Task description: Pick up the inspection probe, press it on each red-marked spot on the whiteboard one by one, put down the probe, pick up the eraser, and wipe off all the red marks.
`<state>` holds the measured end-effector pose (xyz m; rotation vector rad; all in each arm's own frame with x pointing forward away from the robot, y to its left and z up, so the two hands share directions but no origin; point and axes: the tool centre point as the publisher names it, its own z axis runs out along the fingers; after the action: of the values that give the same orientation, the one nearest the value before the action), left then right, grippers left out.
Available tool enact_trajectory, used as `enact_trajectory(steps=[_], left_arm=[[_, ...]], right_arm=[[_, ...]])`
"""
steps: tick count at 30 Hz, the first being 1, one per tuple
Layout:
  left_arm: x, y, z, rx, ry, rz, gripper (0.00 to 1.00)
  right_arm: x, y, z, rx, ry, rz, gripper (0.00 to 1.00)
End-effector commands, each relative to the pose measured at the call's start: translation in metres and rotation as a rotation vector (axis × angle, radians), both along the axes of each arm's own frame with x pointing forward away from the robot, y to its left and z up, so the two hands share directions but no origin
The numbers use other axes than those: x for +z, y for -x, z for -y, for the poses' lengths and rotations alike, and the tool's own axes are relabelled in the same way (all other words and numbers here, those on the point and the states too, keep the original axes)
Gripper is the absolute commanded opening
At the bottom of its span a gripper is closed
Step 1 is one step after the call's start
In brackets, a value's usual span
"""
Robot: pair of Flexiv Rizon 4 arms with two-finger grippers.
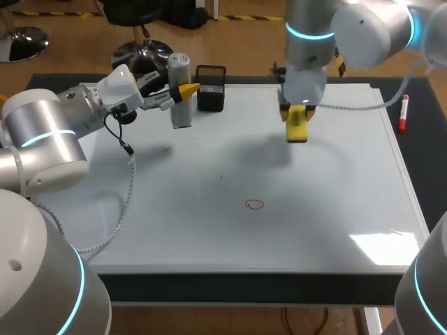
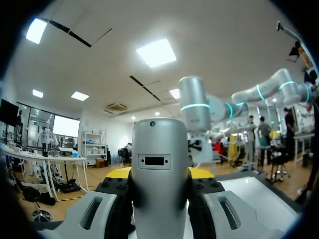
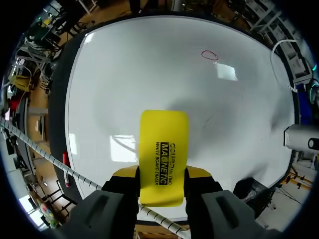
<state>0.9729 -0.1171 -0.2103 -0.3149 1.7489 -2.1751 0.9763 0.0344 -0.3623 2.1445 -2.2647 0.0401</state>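
The inspection probe [image 1: 180, 89], a grey cylinder, stands upright at the whiteboard's [image 1: 209, 230] far left, and my left gripper [image 1: 183, 91] is shut on it from the side. In the left wrist view the probe [image 2: 159, 174] fills the gap between the yellow fingertips [image 2: 117, 173]. I cannot tell whether its lower end touches the board. My right gripper [image 1: 297, 112] is shut on the yellow eraser [image 1: 297, 126], held above the far middle of the board; the eraser [image 3: 163, 157] juts out ahead of the fingers. One red ring mark [image 1: 255, 204] [image 3: 210, 55] lies near the board's centre.
A black box [image 1: 211, 88] [image 3: 254, 191] stands just right of the probe at the far edge. A red marker [image 1: 403, 114] lies off the board's right edge on the dark table. The probe [image 3: 304, 137] shows at the side of the right wrist view.
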Motion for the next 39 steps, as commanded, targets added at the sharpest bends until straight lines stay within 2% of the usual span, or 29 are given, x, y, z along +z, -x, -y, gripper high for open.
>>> enact_trajectory(steps=[1,9,21,27,39], left_arm=[[0.0,0.0,0.001,0.003,0.002,0.003,0.0],[0.0,0.0,0.001,0.003,0.002,0.003,0.0],[0.0,0.0,0.001,0.003,0.002,0.003,0.0],[0.0,0.0,0.001,0.003,0.002,0.003,0.0],[0.0,0.0,0.001,0.003,0.002,0.003,0.0]], right_arm=[[0.012,-0.015,0.019,-0.002,0.001,-0.003,0.0],[0.019,-0.042,0.044,-0.011,0.016,0.012,0.0],[0.01,-0.073,0.091,-0.073,0.044,-0.005,0.0],[0.009,-0.078,0.106,-0.092,0.043,-0.01,0.0],[0.012,-0.077,0.115,-0.093,0.037,-0.012,0.0]])
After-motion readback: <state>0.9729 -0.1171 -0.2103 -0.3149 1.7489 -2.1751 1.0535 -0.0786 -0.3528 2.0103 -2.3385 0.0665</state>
